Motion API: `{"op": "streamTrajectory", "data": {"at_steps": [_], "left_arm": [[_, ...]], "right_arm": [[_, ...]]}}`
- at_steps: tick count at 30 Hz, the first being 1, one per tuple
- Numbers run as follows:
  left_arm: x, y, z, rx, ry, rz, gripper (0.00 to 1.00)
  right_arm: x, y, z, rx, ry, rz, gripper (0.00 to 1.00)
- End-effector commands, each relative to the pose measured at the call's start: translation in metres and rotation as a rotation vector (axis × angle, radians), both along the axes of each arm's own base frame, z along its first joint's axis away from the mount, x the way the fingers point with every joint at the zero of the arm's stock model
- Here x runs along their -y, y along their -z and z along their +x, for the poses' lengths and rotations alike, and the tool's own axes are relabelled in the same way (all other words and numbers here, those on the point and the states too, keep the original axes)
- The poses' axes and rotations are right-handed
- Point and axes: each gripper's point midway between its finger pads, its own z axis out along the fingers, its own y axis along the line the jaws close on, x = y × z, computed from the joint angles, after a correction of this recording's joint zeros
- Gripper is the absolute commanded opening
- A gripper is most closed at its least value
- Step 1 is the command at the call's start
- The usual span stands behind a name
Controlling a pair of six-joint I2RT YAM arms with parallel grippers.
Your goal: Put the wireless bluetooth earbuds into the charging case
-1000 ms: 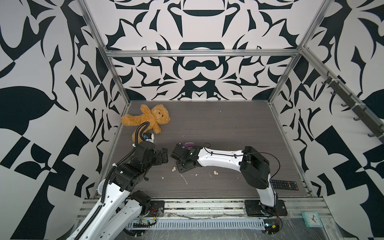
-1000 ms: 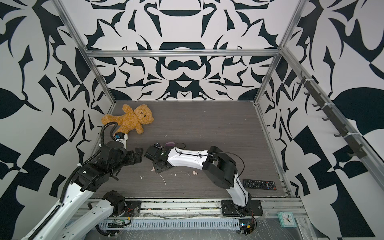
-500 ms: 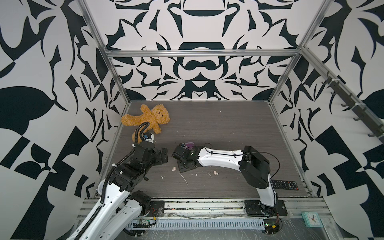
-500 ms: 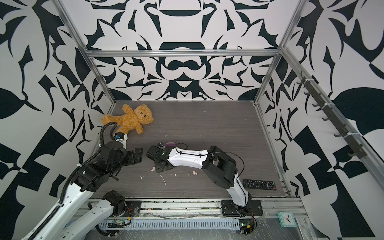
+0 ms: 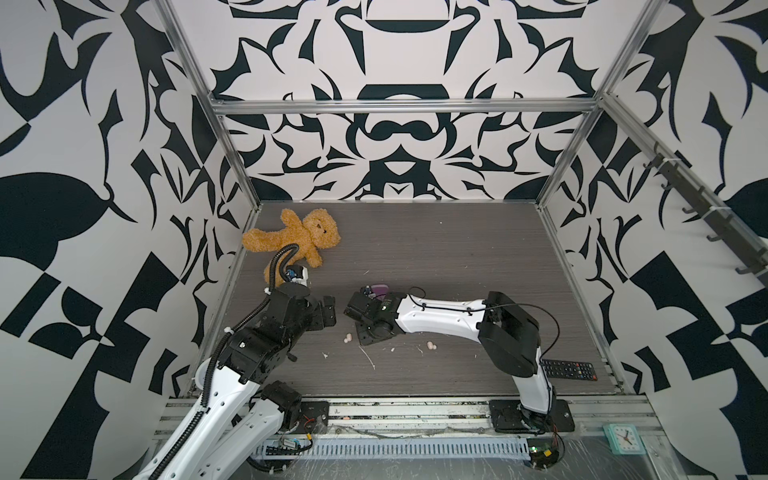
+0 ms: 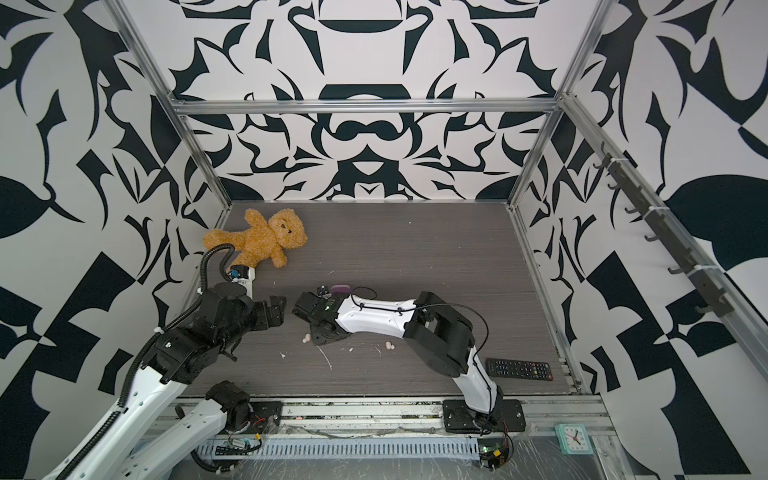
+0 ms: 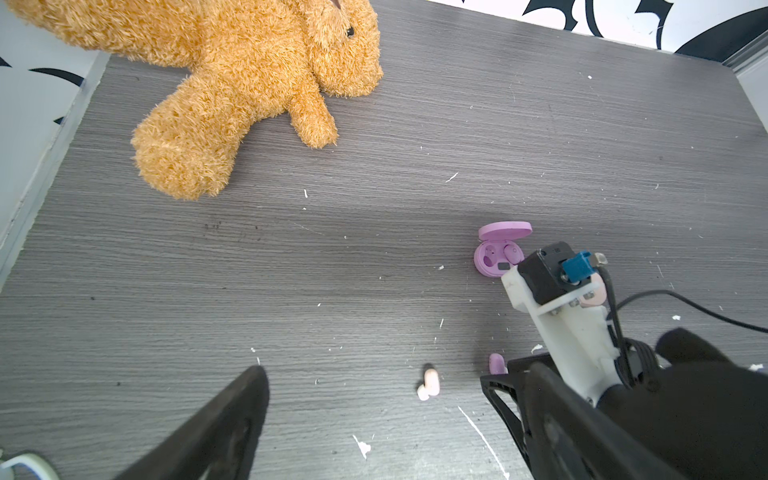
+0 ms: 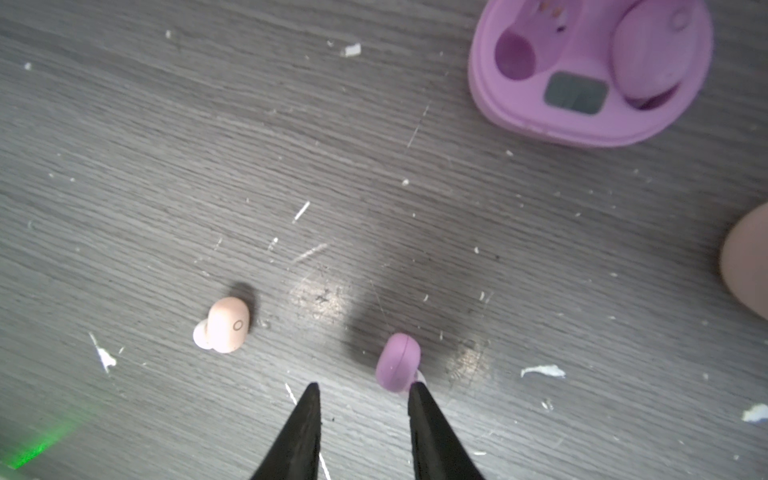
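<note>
Down near the middle of the worktop (image 5: 457,257), the right gripper (image 8: 365,388) points at the surface with its claw apart and nothing between its two black fingers (image 8: 305,428). A loose lilac earbud (image 8: 397,363) lies on the worktop just off the tip of one finger; whether the two touch I cannot tell. Beyond it, toward the back edge, the lilac charging case (image 8: 582,129) sits open with its lid up. A seated lilac earbud (image 8: 652,54) fills one socket, and the other socket is bare. A peach earbud (image 8: 227,325) lies alone to the side of the fingers, well apart from them, on the left-arm side toward the front edge. A second peach earbud (image 5: 431,345) rests under the right forearm, also near the front edge. A peach case (image 8: 748,262) shows only in part beside the lilac one. The left gripper (image 5: 329,311) hangs over the worktop just left of the right one, its claw spread wide and holding nothing. A teddy bear (image 5: 299,241) lies in the back left corner and a remote (image 5: 569,369) in the front right corner. White scraps (image 8: 542,370) are scattered across the grey surface.
</note>
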Motion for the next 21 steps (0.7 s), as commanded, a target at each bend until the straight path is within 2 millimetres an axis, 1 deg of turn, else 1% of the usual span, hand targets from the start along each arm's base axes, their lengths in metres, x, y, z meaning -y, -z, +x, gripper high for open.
{"op": "streamTrajectory", "data": {"at_steps": [1,21], "left_arm": [[0.0003,0.0067,-0.0017,-0.012,0.005,0.003,0.99],[0.0008,0.0067,-0.0016,-0.012,0.007,0.002,0.99]], "right_arm": [[0.001,-0.001,-0.0001,-0.002,0.019,0.002,0.37],[0.0046,0.0049,-0.0014,-0.014,0.029,-0.017,0.33]]}}
